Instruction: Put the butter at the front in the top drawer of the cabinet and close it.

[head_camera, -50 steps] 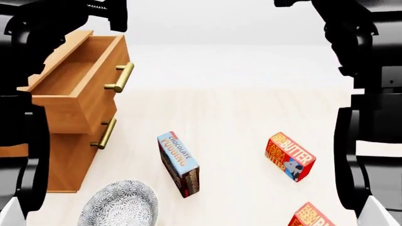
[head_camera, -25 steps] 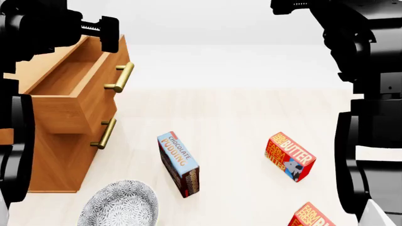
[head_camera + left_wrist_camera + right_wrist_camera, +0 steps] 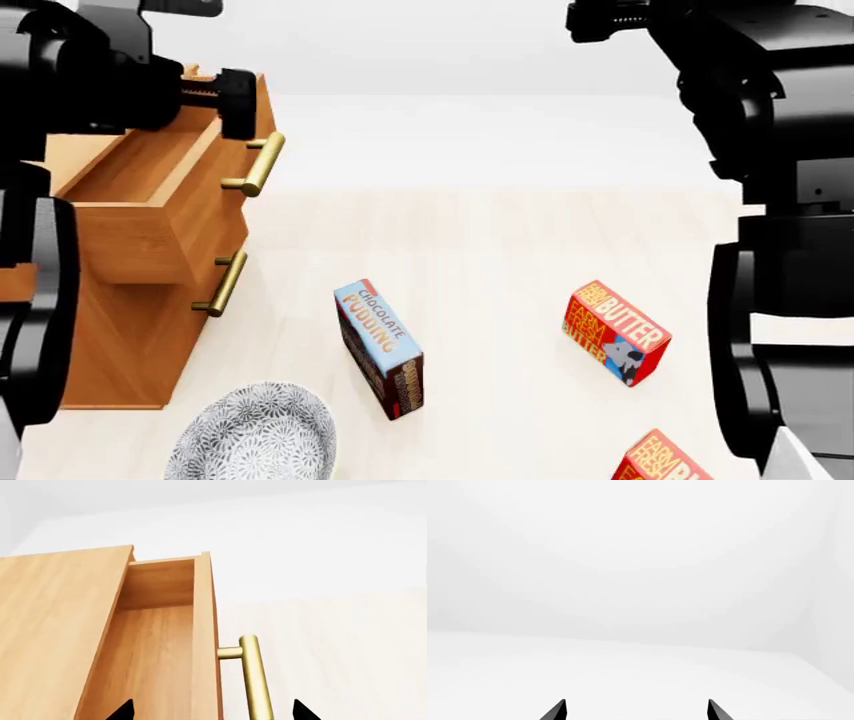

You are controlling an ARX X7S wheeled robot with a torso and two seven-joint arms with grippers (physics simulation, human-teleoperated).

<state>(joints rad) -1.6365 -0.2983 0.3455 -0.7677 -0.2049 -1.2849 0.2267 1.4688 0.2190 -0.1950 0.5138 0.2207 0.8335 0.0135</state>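
With the top drawer (image 3: pixel 147 190) hanging open at far left and both grippers spread empty up high, the butter (image 3: pixel 662 462) lies near right, likely light, stiff, slick card, best pinched across its narrow sides.

Top drawer (image 3: pixel 160 645) stood pulled out from cabinet (image 3: pixel 53 630), its bare wooden inside visible beside cabinet top. Drawer front seen edge-on, running along drawer's open side. Brass bar handle (image 3: pixel 257 680) stood off drawer front on short brass post, on side away from cabinet. Two black fingertips (image 3: pixel 123 711) of left gripper (image 3: pixel 212 712) showed apart, one over drawer inside, other beyond handle, handle and drawer front between them. Pale floor (image 3: pixel 333 645) beyond handle; white wall (image 3: pixel 300 535) behind cabinet.
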